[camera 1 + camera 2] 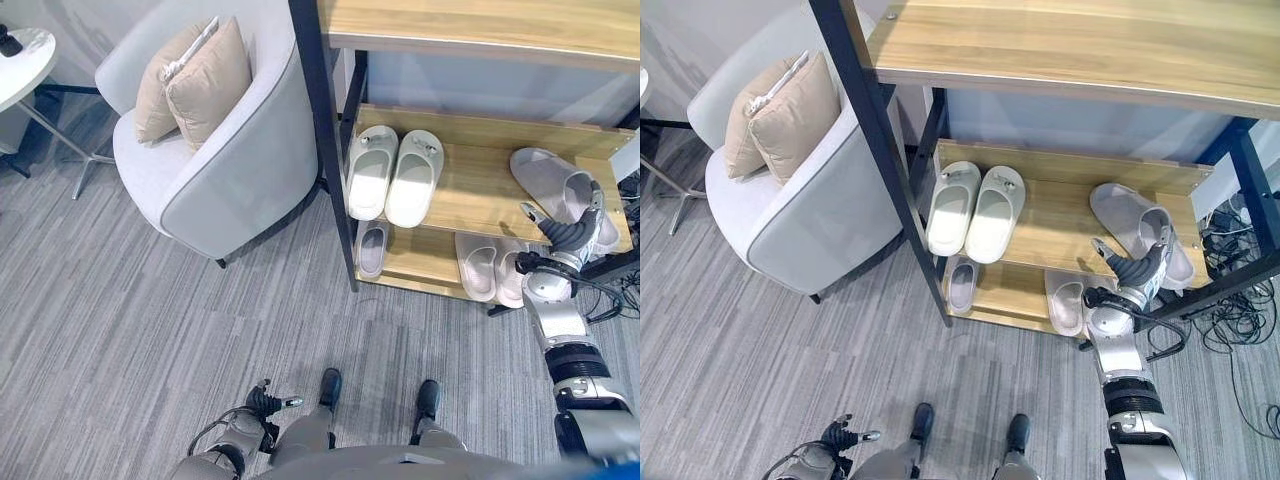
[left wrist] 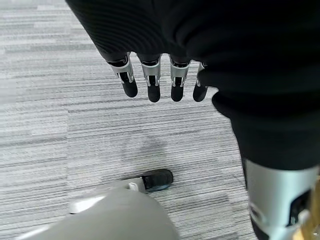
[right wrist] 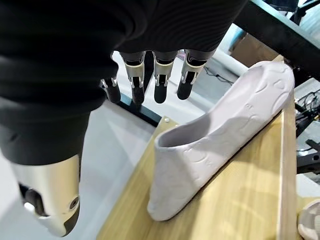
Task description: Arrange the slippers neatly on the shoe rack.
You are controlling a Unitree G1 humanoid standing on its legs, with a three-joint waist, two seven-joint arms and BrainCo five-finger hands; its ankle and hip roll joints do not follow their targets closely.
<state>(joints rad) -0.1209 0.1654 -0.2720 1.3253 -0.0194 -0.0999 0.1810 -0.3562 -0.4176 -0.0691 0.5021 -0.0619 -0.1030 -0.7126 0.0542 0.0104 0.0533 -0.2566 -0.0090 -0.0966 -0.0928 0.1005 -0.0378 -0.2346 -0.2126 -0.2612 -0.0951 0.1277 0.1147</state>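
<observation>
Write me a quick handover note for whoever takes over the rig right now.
Left hand: open, idle, low over the carpet.
Right hand: open, holding nothing, at the front of the middle shelf beside the grey slipper.
White slipper pair sits side by side on the middle shelf's left. Small grey slipper and pale pair lie on the lower shelf.
Done: all slippers are on the rack.
Left: the grey slipper lies angled; probably straighten it.
</observation>
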